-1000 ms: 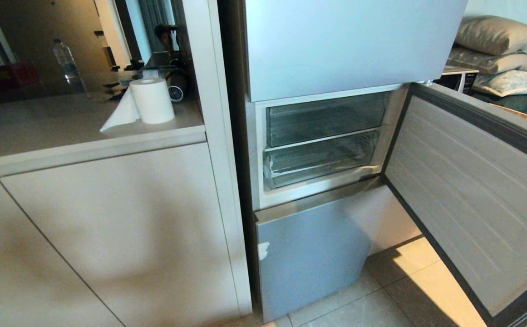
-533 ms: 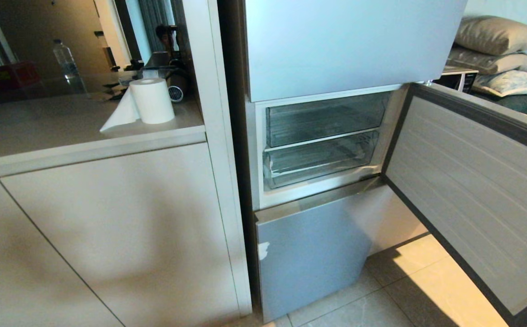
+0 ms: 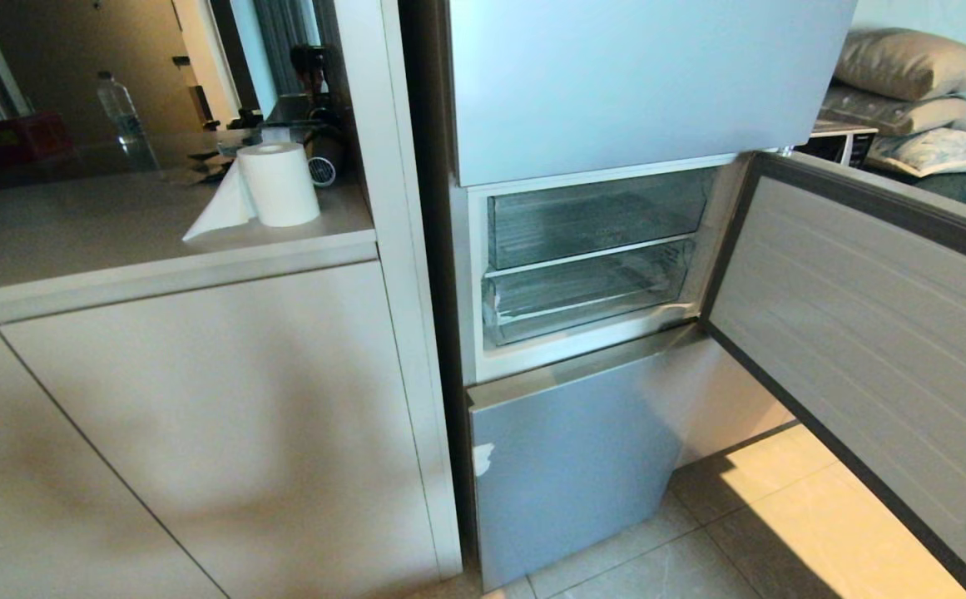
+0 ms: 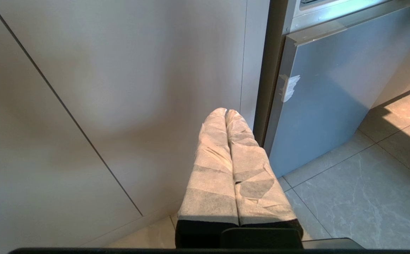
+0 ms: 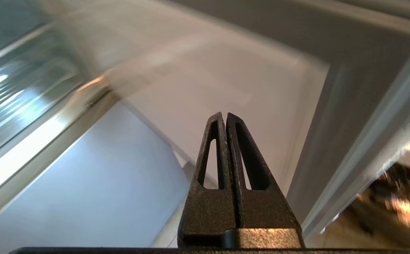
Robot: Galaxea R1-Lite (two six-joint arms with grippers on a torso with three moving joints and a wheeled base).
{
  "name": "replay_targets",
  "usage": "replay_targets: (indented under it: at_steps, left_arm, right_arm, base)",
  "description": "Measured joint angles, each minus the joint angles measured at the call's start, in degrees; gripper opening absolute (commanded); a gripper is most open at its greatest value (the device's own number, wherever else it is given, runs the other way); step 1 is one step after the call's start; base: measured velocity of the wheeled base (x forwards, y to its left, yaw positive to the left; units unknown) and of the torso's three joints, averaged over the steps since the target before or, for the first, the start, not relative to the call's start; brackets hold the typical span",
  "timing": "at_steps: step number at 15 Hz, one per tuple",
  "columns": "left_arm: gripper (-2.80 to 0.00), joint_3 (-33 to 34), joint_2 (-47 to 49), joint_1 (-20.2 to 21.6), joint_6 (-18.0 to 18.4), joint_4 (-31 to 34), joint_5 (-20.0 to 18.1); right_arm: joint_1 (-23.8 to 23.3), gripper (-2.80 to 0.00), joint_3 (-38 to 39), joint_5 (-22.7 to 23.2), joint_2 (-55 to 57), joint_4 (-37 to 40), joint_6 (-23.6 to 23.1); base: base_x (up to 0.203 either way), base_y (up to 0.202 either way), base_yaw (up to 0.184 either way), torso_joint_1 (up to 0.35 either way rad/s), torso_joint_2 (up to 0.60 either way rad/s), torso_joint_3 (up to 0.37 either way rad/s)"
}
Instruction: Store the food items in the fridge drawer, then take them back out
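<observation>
Fridge drawer (image 3: 587, 299), the lower of two clear bins in the pale blue-grey fridge's middle section, sits pushed in and looks bare, its ribbed base showing through the plastic, with the clear drawer above (image 3: 595, 216) likewise shut and the middle door (image 3: 874, 358) swung wide to the robot's right. No red fruit or other food appears in any view, so where the food items are cannot be told. The right gripper (image 5: 225, 118), jaws pressed together on nothing, points toward the corner where the open door meets the fridge, beside the drawer front. The left gripper (image 4: 226, 113), its padded jaws also pressed together and holding nothing, hangs low before the cabinet panel (image 4: 120, 88) next to the flat bottom door (image 4: 332, 91). By these views, only the door is open; pulling the drawer out, loading and unloading all appear to remain. A paper roll (image 3: 279, 183) stands on the surface (image 3: 75, 241) at left.
</observation>
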Motion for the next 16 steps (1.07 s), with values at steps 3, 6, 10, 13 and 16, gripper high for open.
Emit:
replay_targets:
  at_steps: [3,6,10,13,16]
  left_arm:
    - [-2.8,0.0,0.0,0.0,0.0,0.0,0.0]
    - [-2.8,0.0,0.0,0.0,0.0,0.0,0.0]
    - [-2.8,0.0,0.0,0.0,-0.1,0.0,0.0]
    - [-2.8,0.0,0.0,0.0,-0.5,0.0,0.0]
    - [-2.8,0.0,0.0,0.0,-0.9,0.0,0.0]
  right_arm:
    - [0.0,-2.8,9.1,8.9,-11.7,0.7,-6.3]
    - [0.0,-2.8,18.2,18.6,-24.6,5.6,-9.9]
    - [5.4,-2.8,22.6,21.0,-39.0,19.4,-11.4]
    - [16.0,-2.8,23.5,14.6,-44.5,26.8,-11.7]
    - [17.7,-2.8,23.7,13.3,-50.9,29.1,-13.4]
  base:
    - [0.0,0.0,0.0,0.0,0.0,0.0]
    - [0.0,0.0,0.0,0.0,0.0,0.0]
    - [0.0,0.0,0.0,0.0,0.0,0.0]
    - [0.0,0.0,0.0,0.0,0.0,0.0]
    - [0.0,0.0,0.0,0.0,0.0,0.0]
